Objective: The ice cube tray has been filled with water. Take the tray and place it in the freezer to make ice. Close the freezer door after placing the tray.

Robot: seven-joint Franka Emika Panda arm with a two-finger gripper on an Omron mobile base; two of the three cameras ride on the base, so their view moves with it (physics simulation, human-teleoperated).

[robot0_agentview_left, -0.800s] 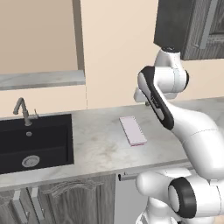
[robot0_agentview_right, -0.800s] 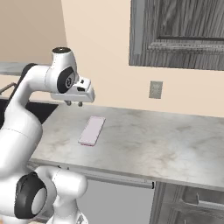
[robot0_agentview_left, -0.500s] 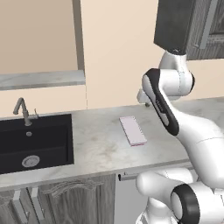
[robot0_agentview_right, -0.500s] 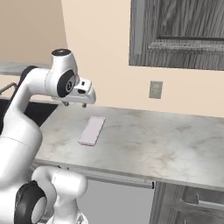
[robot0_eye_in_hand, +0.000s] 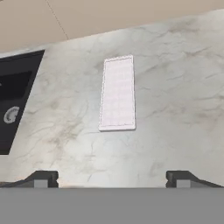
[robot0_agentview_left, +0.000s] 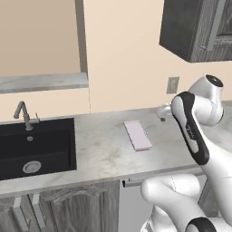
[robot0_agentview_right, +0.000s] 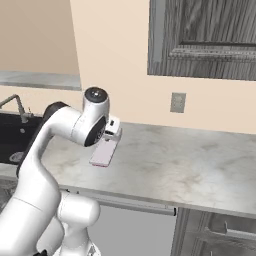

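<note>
The ice cube tray [robot0_agentview_left: 137, 135] lies flat on the marble counter [robot0_agentview_left: 99, 152], pale pink with a darker rim. From the right it shows as the tray [robot0_agentview_right: 102, 152], just beyond the arm's wrist. My gripper [robot0_eye_in_hand: 112, 179] hangs above the counter on the near side of the tray [robot0_eye_in_hand: 117, 92]. It is open wide, with its fingertips [robot0_eye_in_hand: 42, 178] far apart and nothing between them. It is clear of the tray. The freezer and its door are out of view.
A black sink [robot0_agentview_left: 31, 147] with a faucet [robot0_agentview_left: 22, 115] is set into the counter left of the tray, and its corner [robot0_eye_in_hand: 13, 96] shows from the hand. Dark wooden wall cabinets [robot0_agentview_right: 205, 37] hang above. A wall outlet [robot0_agentview_right: 177, 102] sits behind the counter.
The arm has swung to the right and its hand has come down closer to the counter, near the tray. The tray has stayed where it was.
</note>
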